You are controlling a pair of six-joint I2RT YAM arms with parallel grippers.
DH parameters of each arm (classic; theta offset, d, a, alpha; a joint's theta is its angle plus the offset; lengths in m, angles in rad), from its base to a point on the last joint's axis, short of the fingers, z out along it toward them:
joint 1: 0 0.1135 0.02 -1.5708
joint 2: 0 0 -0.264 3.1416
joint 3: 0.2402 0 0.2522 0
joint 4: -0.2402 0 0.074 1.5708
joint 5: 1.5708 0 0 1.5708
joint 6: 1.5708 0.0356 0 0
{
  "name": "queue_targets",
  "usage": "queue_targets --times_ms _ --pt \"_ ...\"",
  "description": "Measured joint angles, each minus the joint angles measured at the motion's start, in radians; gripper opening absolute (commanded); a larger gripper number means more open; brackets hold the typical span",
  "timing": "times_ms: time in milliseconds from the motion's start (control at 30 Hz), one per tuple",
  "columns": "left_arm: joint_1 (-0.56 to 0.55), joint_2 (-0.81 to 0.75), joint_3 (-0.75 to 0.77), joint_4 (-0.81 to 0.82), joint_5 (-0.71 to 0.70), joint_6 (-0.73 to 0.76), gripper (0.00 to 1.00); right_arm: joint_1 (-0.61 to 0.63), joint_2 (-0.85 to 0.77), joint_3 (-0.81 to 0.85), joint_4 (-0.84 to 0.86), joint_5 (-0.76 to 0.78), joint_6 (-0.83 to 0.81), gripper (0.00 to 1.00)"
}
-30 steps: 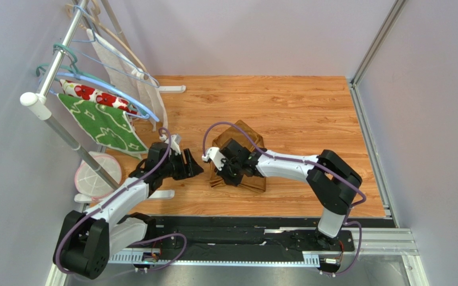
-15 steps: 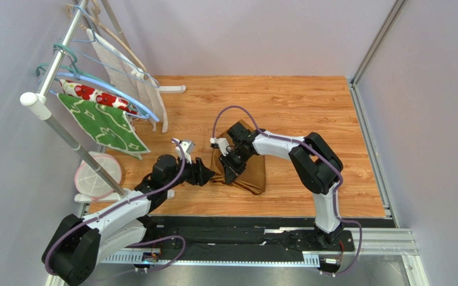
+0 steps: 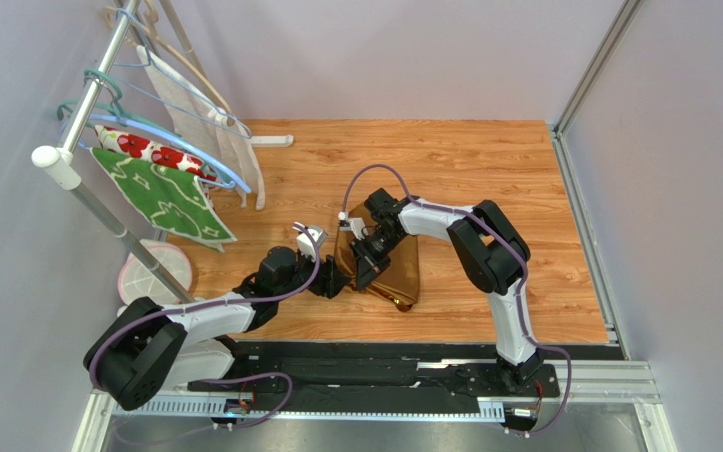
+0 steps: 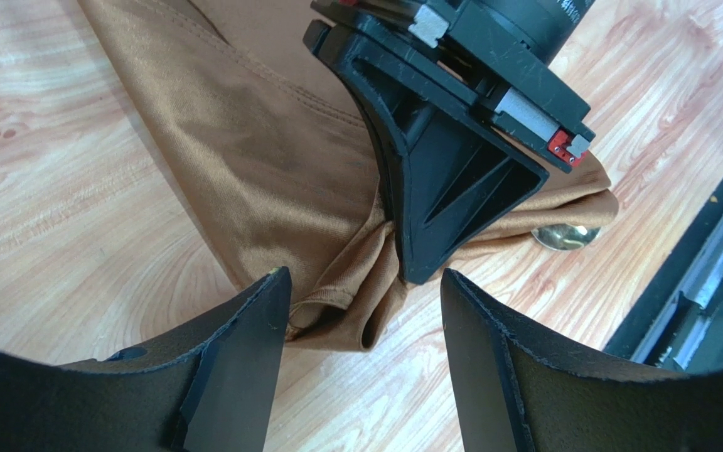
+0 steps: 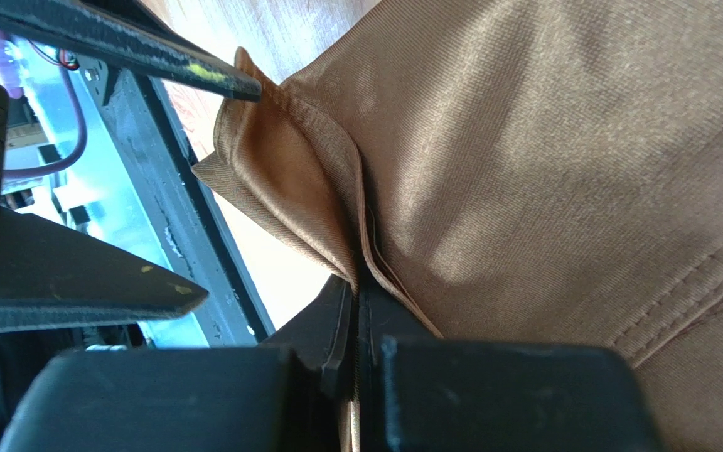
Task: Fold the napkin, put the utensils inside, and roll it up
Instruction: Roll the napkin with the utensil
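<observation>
Right now the napkin [image 3: 389, 268] lies bunched on the wooden bench [image 3: 488, 179], just ahead of the arm bases and between my two arms. My right claw [image 3: 367, 268] is pinched tight on a raised fold of its golden-brown cloth; the right wrist view shows that fold caught between the closed fingers [image 5: 342, 325]. My left claw [image 4: 363, 282] sits low with its fingers spread wide, straddling the napkin's crumpled near corner and gripping nothing. A shiny rounded metal piece [image 4: 563, 235] peeks from under the napkin's edge. White lettering [image 4: 563, 8] on the right claw's body is cut off at the frame edge, so I cannot read it.
</observation>
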Motion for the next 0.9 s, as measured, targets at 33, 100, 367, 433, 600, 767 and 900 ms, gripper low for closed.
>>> queue_targets --times_ms 33,100,367,433,600,767,900 --pt "-0.005 0.005 0.0 0.009 -0.007 0.003 0.68 0.0 0.003 0.003 -0.003 -0.004 0.0 0.0" --pt "-0.013 0.017 0.0 0.028 -0.019 0.008 0.68 -0.002 0.008 0.006 -0.007 -0.012 0.0 0.0" --pt "-0.018 0.073 0.0 0.05 -0.045 0.014 0.62 -0.011 0.023 0.015 -0.018 -0.037 0.001 0.0" --pt "-0.021 0.073 0.0 0.051 -0.048 0.014 0.61 -0.014 0.024 0.016 -0.018 -0.043 0.002 0.0" --pt "-0.023 0.075 0.0 0.051 -0.048 0.014 0.54 -0.02 0.034 0.021 -0.024 -0.06 0.003 0.0" --pt "-0.024 0.088 0.0 0.045 -0.043 0.013 0.54 -0.026 0.04 0.023 -0.025 -0.074 0.006 0.0" --pt "-0.024 0.088 0.0 0.034 -0.04 0.013 0.48 -0.029 0.05 0.031 -0.034 -0.086 0.011 0.0"
